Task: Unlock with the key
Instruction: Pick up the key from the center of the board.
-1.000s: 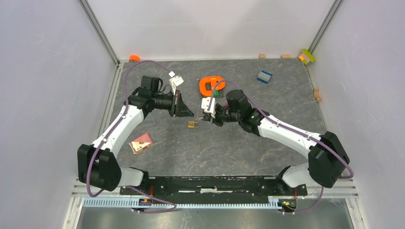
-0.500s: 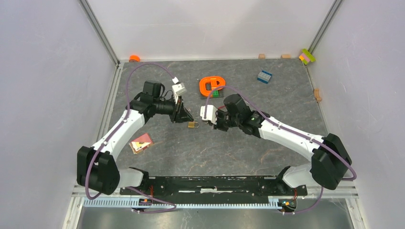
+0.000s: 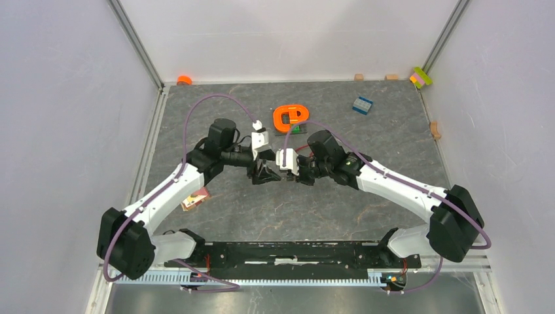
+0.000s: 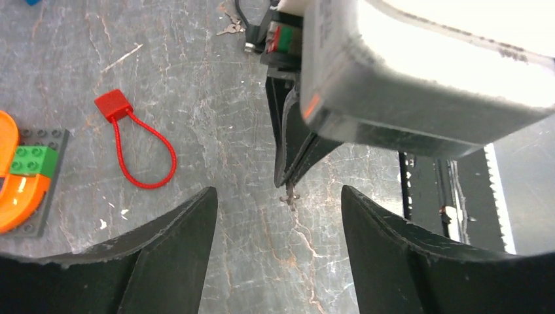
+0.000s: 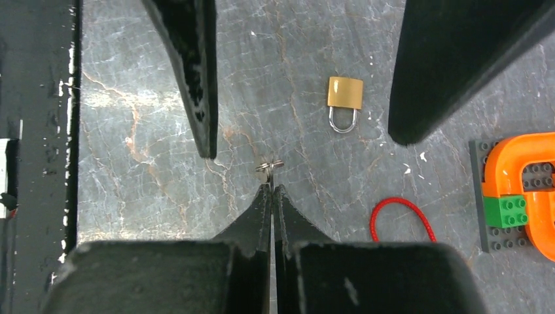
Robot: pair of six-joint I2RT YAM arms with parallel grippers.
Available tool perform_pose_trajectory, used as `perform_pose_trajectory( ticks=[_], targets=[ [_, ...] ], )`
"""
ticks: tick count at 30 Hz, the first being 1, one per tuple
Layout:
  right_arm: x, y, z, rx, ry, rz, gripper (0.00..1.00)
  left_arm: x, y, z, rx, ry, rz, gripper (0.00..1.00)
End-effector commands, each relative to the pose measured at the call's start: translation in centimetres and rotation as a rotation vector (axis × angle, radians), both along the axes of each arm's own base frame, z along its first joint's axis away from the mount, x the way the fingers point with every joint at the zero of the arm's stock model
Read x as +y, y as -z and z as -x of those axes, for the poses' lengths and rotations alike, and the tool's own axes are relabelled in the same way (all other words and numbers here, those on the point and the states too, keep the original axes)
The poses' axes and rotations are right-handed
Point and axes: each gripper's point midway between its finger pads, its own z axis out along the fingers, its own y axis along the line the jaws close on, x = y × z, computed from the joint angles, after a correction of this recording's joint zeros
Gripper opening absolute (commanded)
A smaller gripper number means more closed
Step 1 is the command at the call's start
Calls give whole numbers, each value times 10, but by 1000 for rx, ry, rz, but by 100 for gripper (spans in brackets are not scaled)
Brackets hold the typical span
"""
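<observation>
The right gripper (image 5: 271,190) is pinched tight, fingers pressed flat together on the small key (image 5: 269,167). Only a sliver of metal and its ring shows past the tips, too small to tell which end points outward. Facing it, the left gripper (image 4: 278,190) is spread wide and holds nothing. In the right wrist view its two dark fingers appear on either side of the brass padlock (image 5: 345,100), which lies flat on the slate table (image 3: 327,216), untouched, its shackle turned toward the key hand. The padlock sits just beyond the key and slightly to one side, close but apart from it. A red cord loop (image 5: 399,219) and an orange brick piece (image 5: 523,190) lie off to the side, clear of the work. The step in hand appears to be the handover of the key to the left gripper: the key is secured, the left fingers are still open. The next move probably calls for the left fingers to move in and close on the key. The right gripper would then have to lift and turn the lock, since the keyway likely sits at the end facing away. The left arm can then line the key up squarely before pushing in and turning.
</observation>
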Motion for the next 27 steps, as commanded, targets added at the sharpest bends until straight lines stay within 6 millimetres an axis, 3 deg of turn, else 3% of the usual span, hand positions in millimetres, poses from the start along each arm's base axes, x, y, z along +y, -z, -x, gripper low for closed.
perform_pose_trajectory(
  ticks=[1,12,27],
  targets=[
    [14,-31,5,-16,-57,-87,0,-8,-7,-3,-175,48,9,73],
    [15,-28,8,10,-67,-95,0,-22,9,-5,-163,62,-19,44],
    [10,-14,-2,8,-12,-56,0,-17,11,11,-118,83,-29,46]
  ],
)
